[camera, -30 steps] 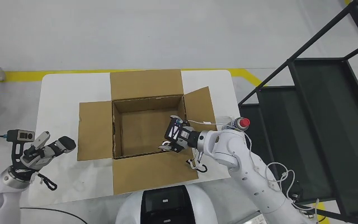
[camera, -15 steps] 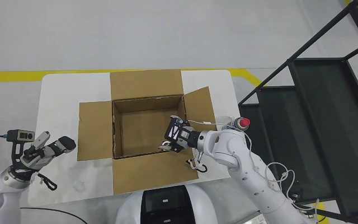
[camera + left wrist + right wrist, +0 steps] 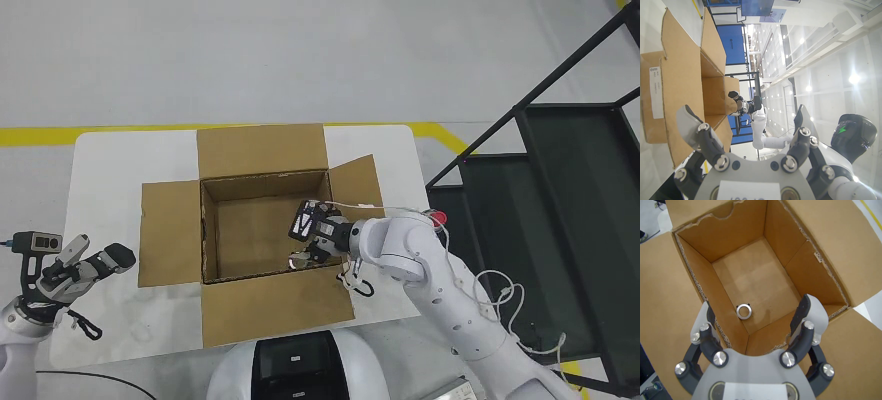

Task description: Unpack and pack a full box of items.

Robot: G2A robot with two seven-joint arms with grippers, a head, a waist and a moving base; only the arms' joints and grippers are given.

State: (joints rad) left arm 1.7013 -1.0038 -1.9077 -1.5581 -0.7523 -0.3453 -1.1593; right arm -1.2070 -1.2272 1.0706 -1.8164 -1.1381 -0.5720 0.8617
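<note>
Step in hand: unpacking is judged to be close to its end, since a single item is seen inside the box (image 3: 262, 150).
Box: it is stood on the white tabletop (image 3: 120, 160) with all four flaps folded outward.
Task's thing: a small silver ring (image 3: 743, 312) is laid flat on the box floor, just beside one side wall and near the corner under the right arm.
Right pincer (image 3: 757, 305): it is held above the box opening, over the near corner on the robot's right, and pointed down into the box. The fingers are spread wide and nothing is gripped.
Left pincer (image 3: 98, 250): it is kept low at the left edge of the tabletop, well apart from the box, and aimed sideways toward the box's outer wall. The fingers are likewise spread and nothing is carried.
Next move, as judged: a straight descent of the right pincer into the deep box is called for, with the wrist kept off the torn rim.
Demand of the grasp: the fingers would have to be centred over the ring, with one finger slipped between ring and wall.
Difficulty expected: a thin, flat ring offers little edge, so a slip on closing is likely.
</note>
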